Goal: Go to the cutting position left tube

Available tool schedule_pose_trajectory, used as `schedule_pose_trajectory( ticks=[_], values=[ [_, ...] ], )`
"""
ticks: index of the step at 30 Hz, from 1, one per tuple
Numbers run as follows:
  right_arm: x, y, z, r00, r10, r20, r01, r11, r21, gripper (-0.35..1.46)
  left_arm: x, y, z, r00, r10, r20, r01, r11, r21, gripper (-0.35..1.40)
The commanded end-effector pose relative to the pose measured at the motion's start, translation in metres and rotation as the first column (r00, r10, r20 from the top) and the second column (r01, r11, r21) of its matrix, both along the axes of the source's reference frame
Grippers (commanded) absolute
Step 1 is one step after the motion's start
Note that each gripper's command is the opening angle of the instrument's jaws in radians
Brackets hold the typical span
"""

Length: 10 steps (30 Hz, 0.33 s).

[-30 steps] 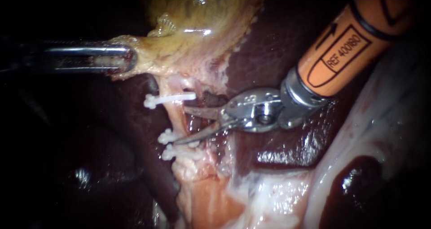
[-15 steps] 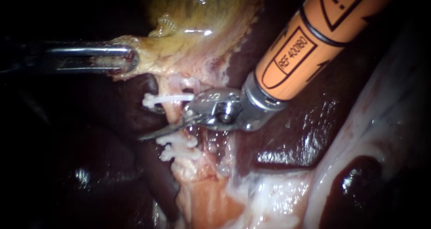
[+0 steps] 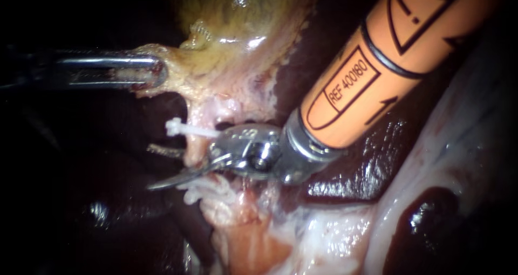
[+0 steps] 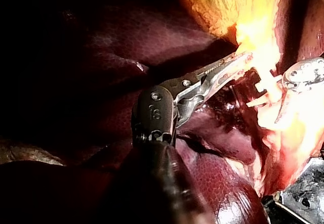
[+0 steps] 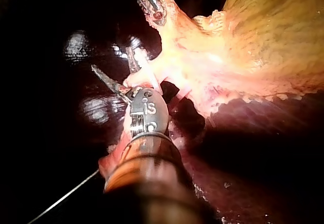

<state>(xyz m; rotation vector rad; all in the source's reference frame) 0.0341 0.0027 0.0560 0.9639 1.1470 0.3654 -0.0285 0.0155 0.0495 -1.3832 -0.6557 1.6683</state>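
A pale tube runs down from the yellow gallbladder, with one white clip high on it and two white clips lower down. My right instrument, on an orange shaft, ends in two curved blades that stand open astride the tube, between the upper clip and the lower pair. In the right wrist view its blades fork around the same tube. My left instrument is shut on the gallbladder's lower edge and holds it out to the left; its jaws clamp pale tissue.
Dark red liver lies around and under the tube. Pale fatty tissue spreads below and to the right. The thick orange shaft covers the upper right of the endoscope view.
My right instrument has slid leftward along the tissue, and its open blades now reach past the tube. The tube and its upper clip have shifted slightly left. My left instrument has stayed put.
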Motion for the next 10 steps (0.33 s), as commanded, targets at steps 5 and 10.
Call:
schedule_pose_trajectory(
  ticks=[5,10],
  values=[
    [-0.0001,0.0002,-0.0002,1.0000,0.001,-0.004,-0.001,1.000,-0.001,1.43,0.0000,0.0000,0.0000,1.0000,0.001,0.000,-0.001,1.000,0.000,-0.35],
    [-0.0002,0.0003,0.0000,1.0000,0.004,-0.002,-0.004,1.000,-0.002,1.43,0.0000,0.0000,0.0000,1.0000,0.001,0.000,-0.001,1.000,0.000,-0.35]
  ],
)
